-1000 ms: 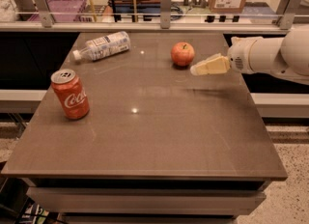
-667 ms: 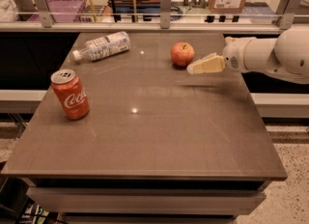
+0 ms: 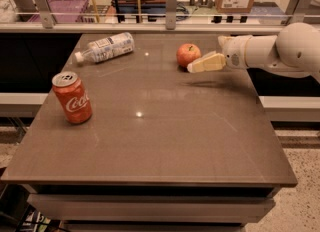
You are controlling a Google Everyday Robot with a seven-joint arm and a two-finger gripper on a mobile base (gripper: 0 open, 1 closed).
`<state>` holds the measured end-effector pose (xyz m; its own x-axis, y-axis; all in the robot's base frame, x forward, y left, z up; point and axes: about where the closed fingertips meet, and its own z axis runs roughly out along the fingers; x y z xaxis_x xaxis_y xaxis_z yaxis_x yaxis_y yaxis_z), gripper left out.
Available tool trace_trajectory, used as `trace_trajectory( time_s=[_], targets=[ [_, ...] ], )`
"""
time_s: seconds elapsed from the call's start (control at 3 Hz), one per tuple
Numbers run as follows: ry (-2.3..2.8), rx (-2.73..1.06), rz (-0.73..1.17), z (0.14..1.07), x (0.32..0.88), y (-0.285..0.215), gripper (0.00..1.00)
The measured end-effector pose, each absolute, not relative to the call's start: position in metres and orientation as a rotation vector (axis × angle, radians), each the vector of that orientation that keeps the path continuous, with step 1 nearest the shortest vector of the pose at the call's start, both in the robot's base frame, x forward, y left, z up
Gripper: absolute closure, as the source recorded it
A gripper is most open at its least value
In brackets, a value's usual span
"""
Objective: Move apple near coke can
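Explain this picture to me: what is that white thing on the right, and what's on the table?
The white thing is a robot's arm. The cream piece at its end is the gripper, the part that grabs things. One camera looks down on a brown table. On it: an apple at the far side, a red coke can standing near the left edge, and a clear plastic bottle lying on its side at the back left. The gripper sits right beside the apple, which rests on the table.
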<state>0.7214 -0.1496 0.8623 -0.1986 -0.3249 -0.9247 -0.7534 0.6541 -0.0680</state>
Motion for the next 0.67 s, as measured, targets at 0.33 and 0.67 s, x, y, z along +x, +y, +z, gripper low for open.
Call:
trace_trajectory(
  time_s=[0.33, 0.67],
  targets=[
    [1.765, -0.935, 0.575, 0.859, 0.731, -0.137, 0.0],
    [1.743, -0.982, 0.636, 0.858, 0.738, -0.126, 0.0]
  ],
)
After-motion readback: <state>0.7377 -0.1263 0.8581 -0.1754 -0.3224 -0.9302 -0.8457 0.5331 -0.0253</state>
